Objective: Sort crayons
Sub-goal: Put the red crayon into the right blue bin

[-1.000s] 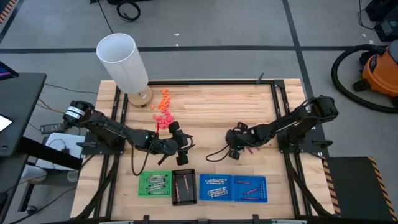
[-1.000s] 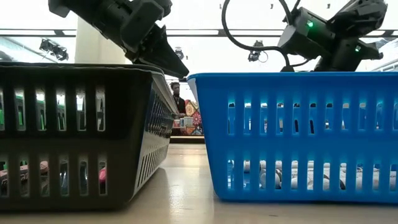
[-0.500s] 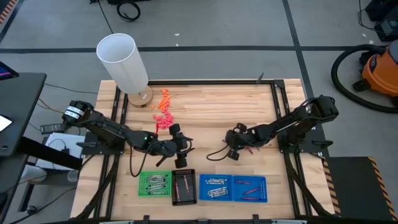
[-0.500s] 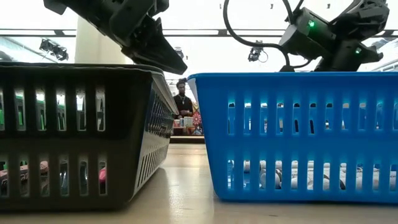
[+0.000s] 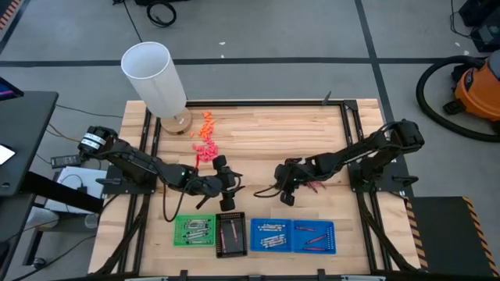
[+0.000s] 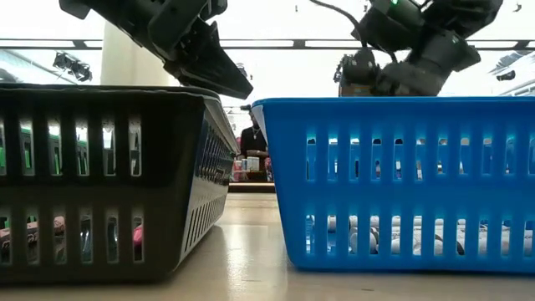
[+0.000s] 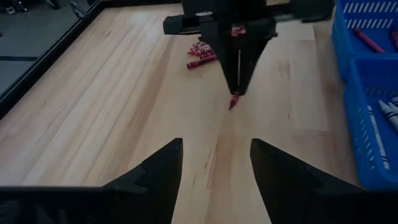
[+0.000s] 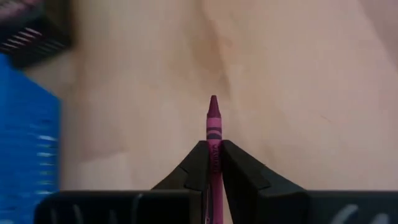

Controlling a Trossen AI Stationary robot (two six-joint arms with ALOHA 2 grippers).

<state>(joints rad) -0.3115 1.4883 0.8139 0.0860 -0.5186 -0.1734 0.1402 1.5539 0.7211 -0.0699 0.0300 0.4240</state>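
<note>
My right gripper (image 5: 284, 192) is shut on a magenta crayon (image 8: 213, 124) above the bare wood at mid-table; it also shows in the left wrist view (image 7: 237, 84), with the crayon's tip (image 7: 234, 102) pointing down. My left gripper (image 5: 233, 186) is open and empty, just to its left, above the bare wood beyond the black tray (image 5: 230, 234). A small heap of magenta crayons (image 5: 314, 186) lies on the table to the right of my right gripper. Grey crayons lie in the left blue tray (image 5: 271, 234), and red ones in the right blue tray (image 5: 316, 236). My right gripper pinches the magenta crayon's wrapped shaft (image 8: 213, 148) between its two fingers. The fingers lie along the crayon, and its pointed tip (image 8: 213, 101) sticks out past their ends. The fingers slant down from the table's right. The crayon is clear of the table.
A green tray (image 5: 194, 231) stands left of the black tray at the near edge. A tall white cylinder (image 5: 155, 78) stands at the far left corner, with orange and pink lumps (image 5: 205, 136) beside it. Bare wood lies between the grippers and the far edge.
My right gripper has gone toward the table's left with the magenta crayon, away from the heap and nearer my left gripper. It has closed on the crayon.
</note>
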